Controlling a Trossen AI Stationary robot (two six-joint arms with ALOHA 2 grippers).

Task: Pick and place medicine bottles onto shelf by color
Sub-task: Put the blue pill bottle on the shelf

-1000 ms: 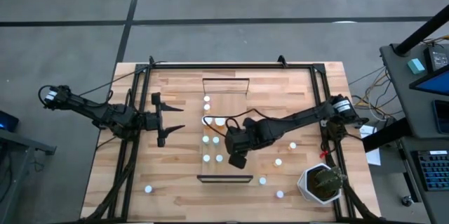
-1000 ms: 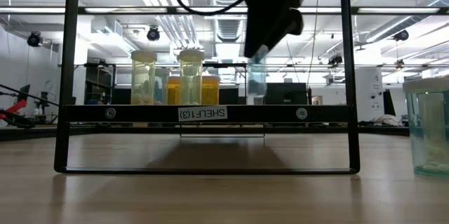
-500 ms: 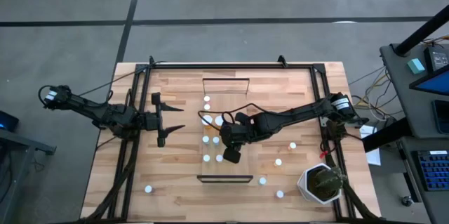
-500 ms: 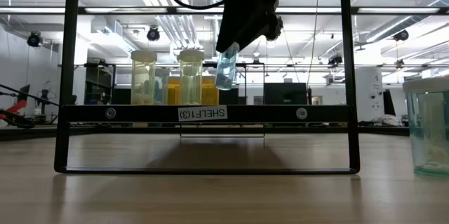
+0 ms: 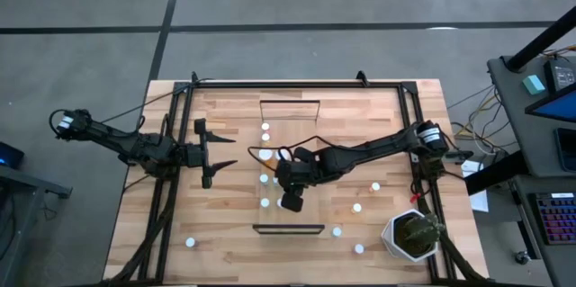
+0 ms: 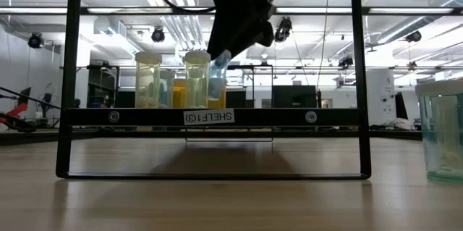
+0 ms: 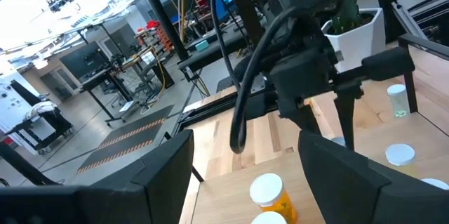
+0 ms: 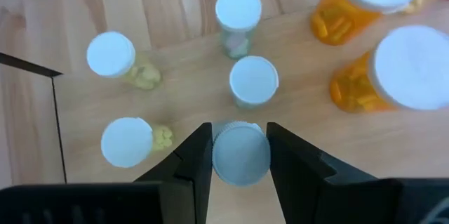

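Observation:
My right gripper [image 5: 290,201] is over the light-wood shelf [image 5: 310,143] and is shut on a small pale-blue, white-capped medicine bottle [image 6: 217,80]. Several white-capped bottles stand on the shelf beside it: greenish ones [image 8: 111,54] [image 8: 126,142], pale ones [image 8: 238,8] [image 8: 254,80] and orange ones [image 8: 414,69]. The low view shows two tall yellow-green bottles [image 6: 148,79] [image 6: 197,79] behind the shelf's dark rail [image 6: 210,116]. My left gripper [image 5: 220,152] is open and empty, left of the shelf. My right gripper pinches the bottle's top end, at its white cap [image 8: 240,155], between its two fingers [image 8: 195,155]. The fingers come from above, pointing down. The bottle hangs tilted below them, over the shelf. The rail hides whether its lower end [image 6: 213,101] touches the shelf.
Loose white-capped bottles stand on the table right of the shelf [image 5: 375,186] [image 5: 356,207] [image 5: 337,230] and one at the near left [image 5: 191,242]. A potted plant [image 5: 412,236] stands at the near right corner. A black frame [image 5: 297,84] runs round the table.
My right gripper has carried the pale-blue bottle toward the table's left edge, from the shelf's right side to over its middle. The bottle, upright a second ago, now hangs tilted close beside the yellow-green bottles.

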